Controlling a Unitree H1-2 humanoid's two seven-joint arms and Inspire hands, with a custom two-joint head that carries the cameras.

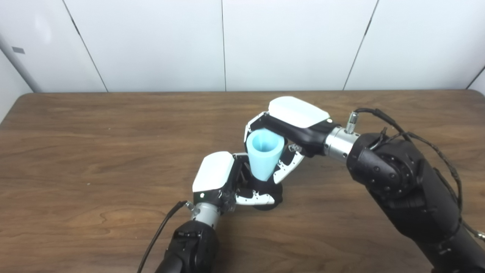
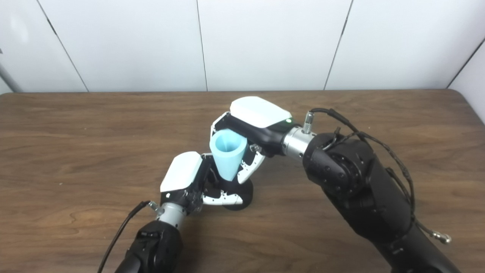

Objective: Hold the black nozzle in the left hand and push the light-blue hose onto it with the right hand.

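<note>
A light-blue, funnel-shaped hose piece point(image 1: 264, 152) stands upright with its wide mouth up and its narrow end down. My right hand point(image 1: 290, 127) is shut on it from the far side. Below it sits the black nozzle point(image 1: 269, 198), a dark round piece resting on the table, with my left hand point(image 1: 227, 180) shut on it from the left. The hose's narrow end meets the top of the nozzle; the joint is partly hidden by fingers. In the right eye view the hose point(image 2: 228, 153) and nozzle point(image 2: 238, 197) stand the same way.
The brown wooden table point(image 1: 94, 151) stretches wide on all sides of the hands. A white panelled wall point(image 1: 227, 41) rises behind its far edge. A black cable point(image 1: 428, 148) loops along my right forearm.
</note>
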